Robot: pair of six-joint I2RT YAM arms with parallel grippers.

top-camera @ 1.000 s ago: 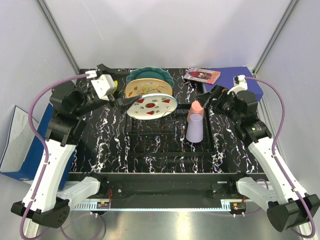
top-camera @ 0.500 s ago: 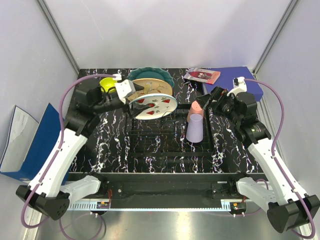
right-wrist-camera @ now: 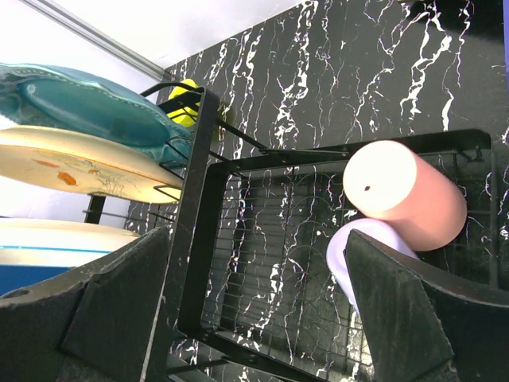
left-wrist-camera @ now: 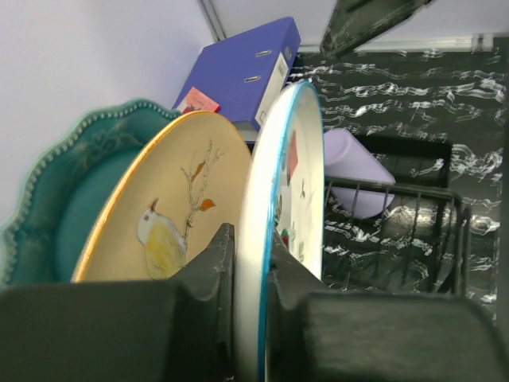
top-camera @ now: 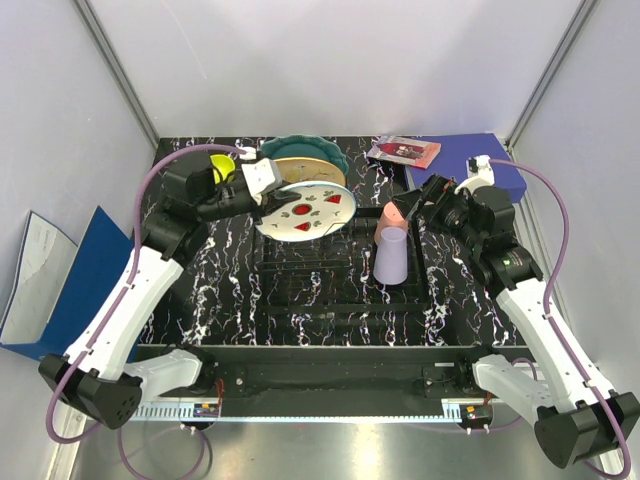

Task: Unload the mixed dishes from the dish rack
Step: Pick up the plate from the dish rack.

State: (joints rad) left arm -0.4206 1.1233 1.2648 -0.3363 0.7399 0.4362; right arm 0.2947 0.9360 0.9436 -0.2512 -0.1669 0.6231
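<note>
Left gripper [left-wrist-camera: 250,247] pinches white plate [left-wrist-camera: 296,191] at its rim — likely rigid, glazed, slippery, breakable; thin edge hold, so lift slowly.

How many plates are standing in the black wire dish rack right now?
3. The white plate with red-green marks stands in front, clamped by the left gripper; the cream-orange plate is behind it; the teal scalloped plate is rearmost. None looks hidden.

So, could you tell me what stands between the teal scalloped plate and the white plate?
The cream-orange plate, standing on edge between the teal scalloped plate and the white plate; the left wrist view shows it best.
</note>
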